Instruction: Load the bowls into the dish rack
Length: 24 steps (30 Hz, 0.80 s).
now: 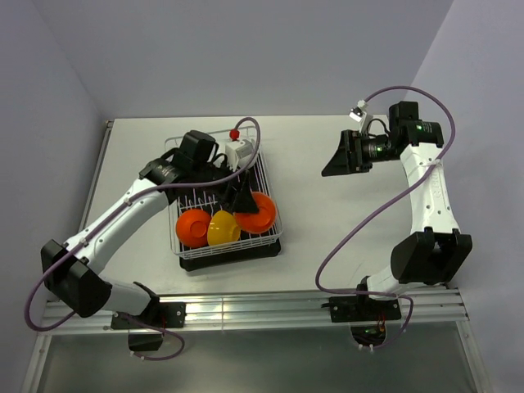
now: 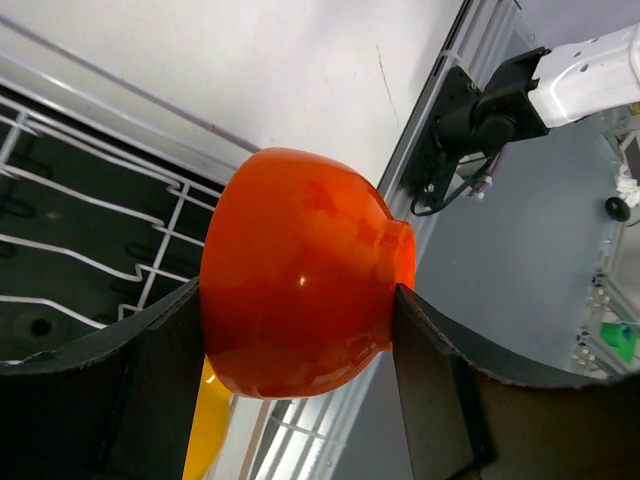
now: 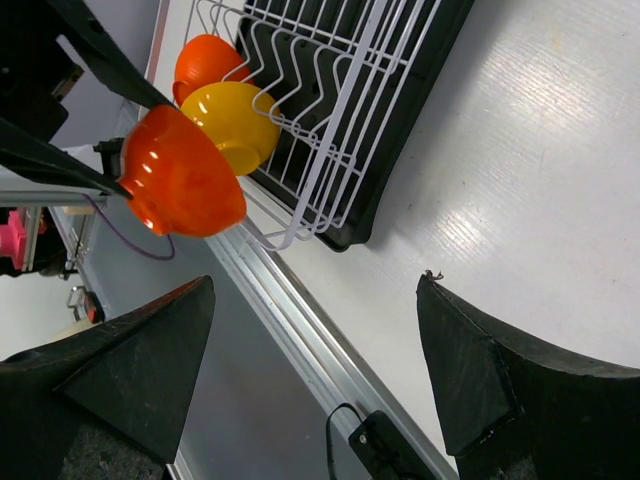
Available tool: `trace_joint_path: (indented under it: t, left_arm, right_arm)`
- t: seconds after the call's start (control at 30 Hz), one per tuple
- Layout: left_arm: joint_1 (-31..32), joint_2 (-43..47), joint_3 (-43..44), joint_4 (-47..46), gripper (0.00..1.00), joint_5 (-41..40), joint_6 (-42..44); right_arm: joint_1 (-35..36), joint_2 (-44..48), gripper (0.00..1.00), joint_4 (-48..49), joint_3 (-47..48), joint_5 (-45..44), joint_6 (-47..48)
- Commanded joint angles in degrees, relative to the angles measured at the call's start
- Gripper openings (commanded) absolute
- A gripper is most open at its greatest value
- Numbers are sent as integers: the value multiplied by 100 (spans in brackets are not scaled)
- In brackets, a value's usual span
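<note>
The white wire dish rack (image 1: 270,196) on its black drip tray stands mid-table. A red-orange bowl (image 1: 191,227) and a yellow-orange bowl (image 1: 223,229) sit on edge in its near end. My left gripper (image 1: 244,199) is shut on a second red-orange bowl (image 1: 259,213) and holds it over the rack's near right corner. In the left wrist view the bowl (image 2: 300,290) is clamped between both fingers, above the rack wires (image 2: 150,235). My right gripper (image 1: 337,164) is open and empty, raised right of the rack. The right wrist view shows the held bowl (image 3: 185,175) and the yellow bowl (image 3: 235,120).
The white block with a red knob (image 1: 238,146) above the rack is my left wrist camera. The aluminium rail (image 1: 262,309) runs along the table's near edge. Walls close in at the back and both sides. No white bowls are in view.
</note>
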State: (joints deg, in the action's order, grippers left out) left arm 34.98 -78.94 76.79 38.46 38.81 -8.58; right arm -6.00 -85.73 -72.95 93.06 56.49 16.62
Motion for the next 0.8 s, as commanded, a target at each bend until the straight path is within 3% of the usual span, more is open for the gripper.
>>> trace_joint_path:
  t: [0.0,0.77]
  left_arm:
    - [9,-148,-42,56,0,242,-311]
    - [290,-711,-191,259,0,-805,-390]
  right_arm:
    - [-24,110,88,-88,-7,108,166]
    - [-24,39,88,-149,-130,117,289]
